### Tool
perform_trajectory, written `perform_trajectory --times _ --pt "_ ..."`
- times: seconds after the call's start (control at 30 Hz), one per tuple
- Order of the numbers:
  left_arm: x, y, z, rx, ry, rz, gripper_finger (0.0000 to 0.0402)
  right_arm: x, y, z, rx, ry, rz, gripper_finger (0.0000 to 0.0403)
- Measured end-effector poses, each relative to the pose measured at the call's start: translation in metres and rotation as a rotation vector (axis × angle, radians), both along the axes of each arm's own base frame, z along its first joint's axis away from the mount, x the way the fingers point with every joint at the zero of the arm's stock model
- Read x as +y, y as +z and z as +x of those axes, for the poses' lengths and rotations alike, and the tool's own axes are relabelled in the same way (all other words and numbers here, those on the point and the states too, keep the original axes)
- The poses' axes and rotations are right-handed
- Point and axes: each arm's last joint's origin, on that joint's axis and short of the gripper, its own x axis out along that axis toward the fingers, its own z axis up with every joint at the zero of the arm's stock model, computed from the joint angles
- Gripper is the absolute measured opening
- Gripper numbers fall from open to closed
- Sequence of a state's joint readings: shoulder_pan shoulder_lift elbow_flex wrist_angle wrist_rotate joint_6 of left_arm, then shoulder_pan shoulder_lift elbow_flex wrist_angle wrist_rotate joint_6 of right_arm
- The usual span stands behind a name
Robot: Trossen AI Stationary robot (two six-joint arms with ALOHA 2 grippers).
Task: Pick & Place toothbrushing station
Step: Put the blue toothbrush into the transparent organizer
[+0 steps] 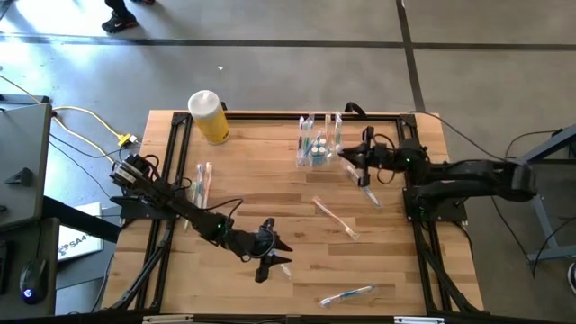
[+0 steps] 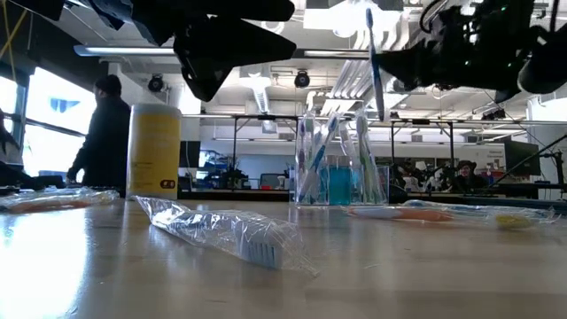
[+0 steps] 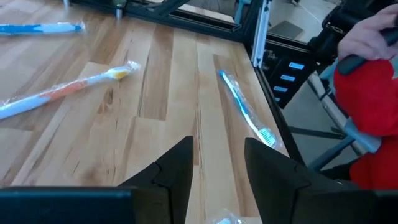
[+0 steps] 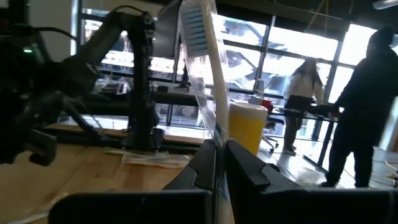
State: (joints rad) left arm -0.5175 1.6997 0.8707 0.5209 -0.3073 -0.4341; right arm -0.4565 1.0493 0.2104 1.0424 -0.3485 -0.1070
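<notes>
In the high view the right pincer (image 1: 353, 163) is just beside the clear cup (image 1: 317, 144) at the far side of the table (image 1: 270, 180). The left pincer (image 1: 274, 255) hovers near the front, fingers apart. In the low view a wrapped toothbrush (image 2: 230, 232) lies in front. In the right wrist view the pincer is closed on a blue toothbrush (image 4: 202, 56), probably wrapped.

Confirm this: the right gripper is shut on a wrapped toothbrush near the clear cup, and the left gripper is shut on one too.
Half wrong. The left gripper is open and empty, as the left wrist view shows. The right gripper is shut on a wrapped toothbrush near the clear cup.
</notes>
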Motion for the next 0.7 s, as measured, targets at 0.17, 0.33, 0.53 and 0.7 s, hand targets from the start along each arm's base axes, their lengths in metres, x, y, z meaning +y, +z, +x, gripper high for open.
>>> perform_trajectory --times 0.17,0.33,0.53,0.7 --pt "0.000 -0.001 0.000 0.011 0.004 -0.010 0.0140 -0.023 -0.014 0.003 -0.010 -0.062 0.067 0.0009" --pt "0.000 -0.003 -0.001 0.032 0.004 -0.001 0.0140 -0.041 -0.033 0.006 0.016 -0.122 0.128 0.0008" --pt "0.000 -0.003 -0.001 0.035 0.005 -0.001 0.0140 -0.055 -0.052 0.006 0.028 -0.173 0.153 0.0009" --pt "0.000 -0.003 -0.001 0.035 0.005 -0.002 0.0140 -0.070 -0.065 0.004 0.072 -0.228 0.202 0.0010"
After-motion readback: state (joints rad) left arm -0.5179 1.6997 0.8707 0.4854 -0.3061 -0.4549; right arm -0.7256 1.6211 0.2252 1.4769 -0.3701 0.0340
